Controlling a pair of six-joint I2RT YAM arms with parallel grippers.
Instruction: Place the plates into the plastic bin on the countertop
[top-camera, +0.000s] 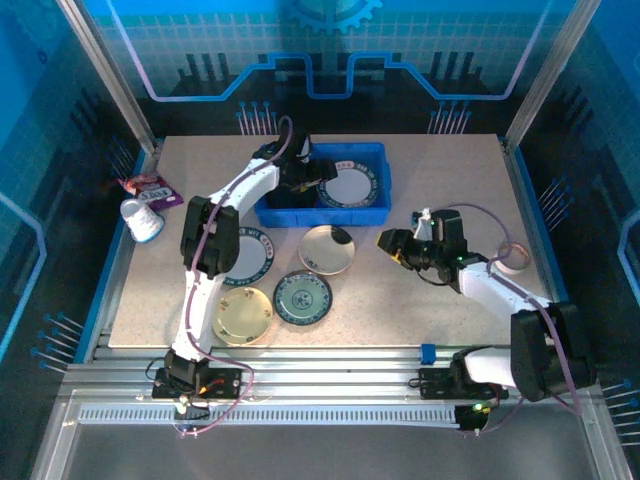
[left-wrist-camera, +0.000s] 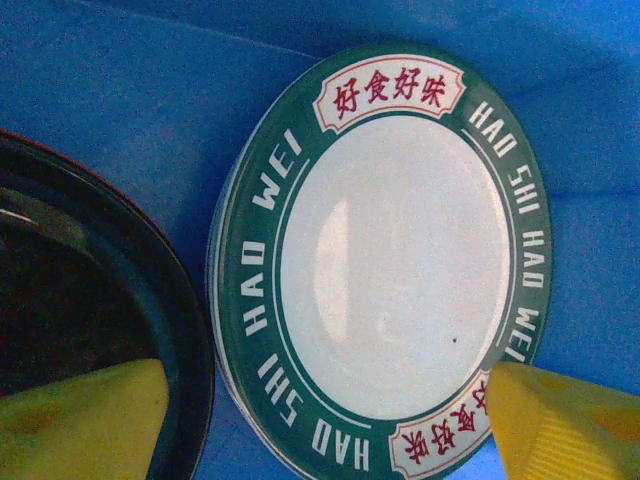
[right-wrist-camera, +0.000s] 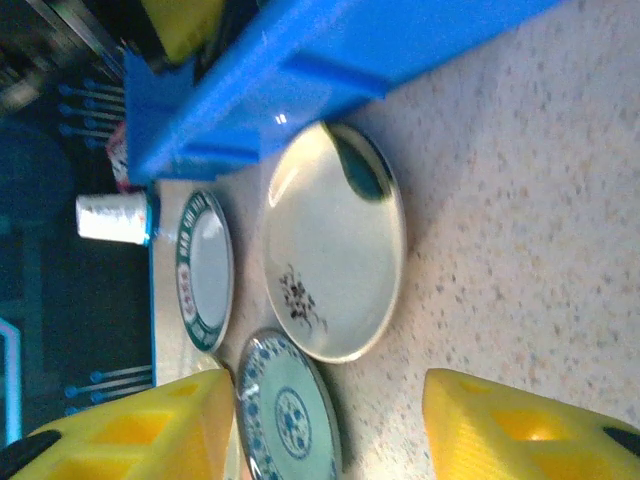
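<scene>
The left gripper (left-wrist-camera: 322, 400) hangs inside the plastic bin (top-camera: 372, 158), its yellow fingers spread wide with nothing between them. Below it lie a green-rimmed plate (left-wrist-camera: 395, 265) lettered HAO SHI HAO WEI and, just beside it, a glossy black plate (left-wrist-camera: 70, 290). One finger sits over the black plate and the other over the green rim. The likely trouble here is a finger clipping either rim as the arm lifts out, which would tip or chip a plate already placed. Whether the green-rimmed plate rests flat or leans on its neighbour cannot be told.

Four plates lie on the countertop (top-camera: 450, 190) in front of the bin: a cream plate (right-wrist-camera: 335, 245), a teal-patterned plate (right-wrist-camera: 285, 410), a second green-rimmed plate (right-wrist-camera: 203, 270) and a gold plate (top-camera: 243, 315). The right gripper (right-wrist-camera: 325, 385) is low over the stone, partly open and empty, facing the cream plate.

That plate is shallow and glossy, so a finger is likely to skid across its rim rather than get under it. A push could slide it into the bin wall or onto the teal-patterned plate near it. A pinch on the rim alone could let it swing and drop on the way to the bin. With both arms near the bin, the two could also collide.
</scene>
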